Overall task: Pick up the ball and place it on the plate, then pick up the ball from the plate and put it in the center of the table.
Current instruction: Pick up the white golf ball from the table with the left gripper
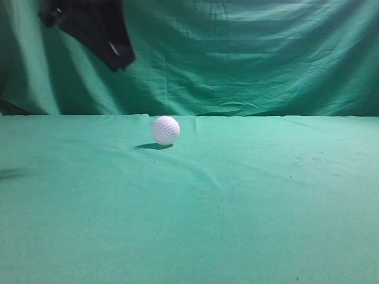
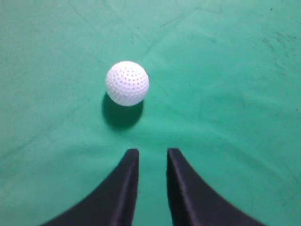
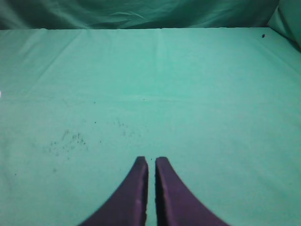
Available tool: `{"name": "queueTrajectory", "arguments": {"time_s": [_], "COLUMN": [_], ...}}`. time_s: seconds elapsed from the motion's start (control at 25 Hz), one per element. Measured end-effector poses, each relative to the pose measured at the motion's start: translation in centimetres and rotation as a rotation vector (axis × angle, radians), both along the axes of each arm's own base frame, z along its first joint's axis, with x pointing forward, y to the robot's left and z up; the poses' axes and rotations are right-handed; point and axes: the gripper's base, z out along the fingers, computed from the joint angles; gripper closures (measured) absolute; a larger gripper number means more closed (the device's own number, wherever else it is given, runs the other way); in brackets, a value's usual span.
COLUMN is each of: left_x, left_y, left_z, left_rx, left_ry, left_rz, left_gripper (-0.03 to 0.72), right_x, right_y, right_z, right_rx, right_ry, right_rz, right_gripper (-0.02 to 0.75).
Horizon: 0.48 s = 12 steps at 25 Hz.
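Note:
The white dimpled ball (image 1: 165,130) rests on the teal table (image 1: 249,213), left of the middle and near the back edge. In the left wrist view the ball (image 2: 127,83) lies on the cloth ahead of and slightly left of my left gripper (image 2: 153,153), which is open, empty and apart from the ball. In the exterior view the left gripper (image 1: 120,56) hangs high at the upper left, above the table. My right gripper (image 3: 151,161) is shut and empty over bare cloth. The plate is out of view.
A darker green curtain (image 1: 249,53) hangs behind the table's back edge. The cloth has faint wrinkles and some dark specks (image 3: 66,140). The curtain also shows along the top of the right wrist view (image 3: 141,14).

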Motion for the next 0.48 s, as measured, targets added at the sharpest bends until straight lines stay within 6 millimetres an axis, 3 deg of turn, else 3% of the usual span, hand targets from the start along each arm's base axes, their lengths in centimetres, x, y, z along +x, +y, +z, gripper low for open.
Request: {"name": "queueTrajectory", "arguments": {"time_s": [0.24, 0.32, 0.48], "left_x": [3.2, 4.0, 5.3], "left_y": [-1.6, -2.1, -2.7], "left_z": [-1.3, -1.8, -3.0], "left_rx": [-0.021, -0.033, -0.026], "left_ry": [0.005, 0.014, 0.039], "left_rz": [-0.01, -0.004, -0.012], "left_gripper": [0.086, 0.029, 0.044], "right_x": [0.0, 0.0, 0.0], "right_y": [0.0, 0.0, 0.0], "right_z": [0.0, 0.0, 0.0], "right_rx": [0.0, 0.0, 0.0], "right_ry": [0.0, 0.0, 0.0], "right_rz": [0.0, 0.0, 0.0], "right_gripper": [0.69, 0.69, 0.69]}}
